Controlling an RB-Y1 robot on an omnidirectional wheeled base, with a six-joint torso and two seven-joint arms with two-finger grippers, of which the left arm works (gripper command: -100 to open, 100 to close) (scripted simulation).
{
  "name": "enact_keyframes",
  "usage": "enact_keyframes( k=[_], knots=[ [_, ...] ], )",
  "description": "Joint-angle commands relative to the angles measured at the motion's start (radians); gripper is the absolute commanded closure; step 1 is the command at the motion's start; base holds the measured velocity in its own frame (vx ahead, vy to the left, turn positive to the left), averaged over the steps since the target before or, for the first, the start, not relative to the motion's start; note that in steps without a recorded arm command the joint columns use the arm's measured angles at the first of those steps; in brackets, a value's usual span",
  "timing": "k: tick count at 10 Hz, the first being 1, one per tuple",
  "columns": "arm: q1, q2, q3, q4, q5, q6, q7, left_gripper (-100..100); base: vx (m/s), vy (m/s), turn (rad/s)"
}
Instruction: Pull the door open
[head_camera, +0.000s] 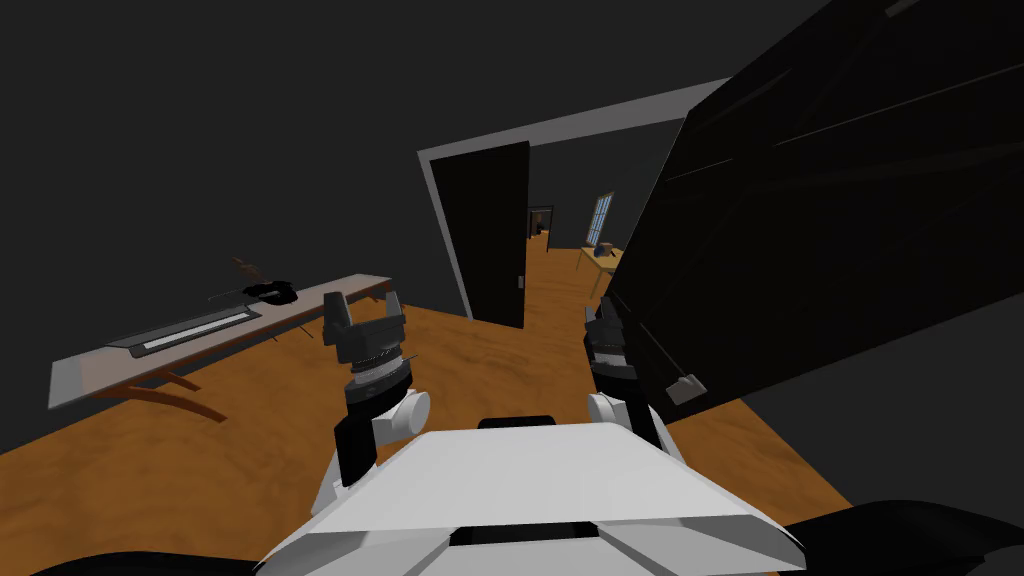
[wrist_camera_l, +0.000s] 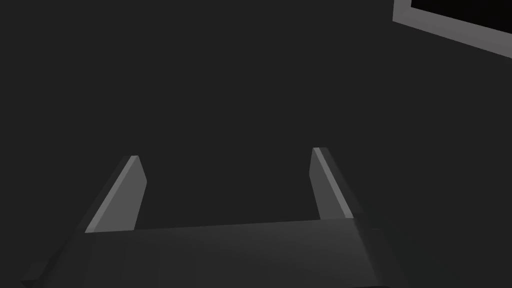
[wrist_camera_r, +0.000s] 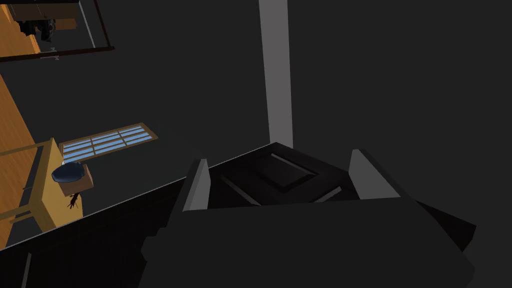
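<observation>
- Door (head_camera: 800, 220): black, swung well clear of its frame (head_camera: 445, 210); its panel stands beside the right jaws. The pull looks mostly done.
- Table (head_camera: 200, 340): well left of the left jaws, not in the way.
- Right gripper (wrist_camera_r: 278, 156): jaws apart, clamping nothing.
- Left gripper (wrist_camera_l: 225, 152): jaws apart, empty.
- Handle (head_camera: 686, 386): well back from the right jaws, beside the forearm, ungrasped.
</observation>
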Motion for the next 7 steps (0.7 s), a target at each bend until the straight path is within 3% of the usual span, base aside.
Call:
enact_keyframes(
  k=[1,7],
  knots=[
    [-0.012,0.007,-0.001,0.032,-0.002,-0.005,0.003,-100,0.063,-0.020,-0.031],
    [-0.061,0.033,-0.006,0.170,-0.012,-0.024,0.014,-100,0.112,-0.027,-0.032]
  ],
)
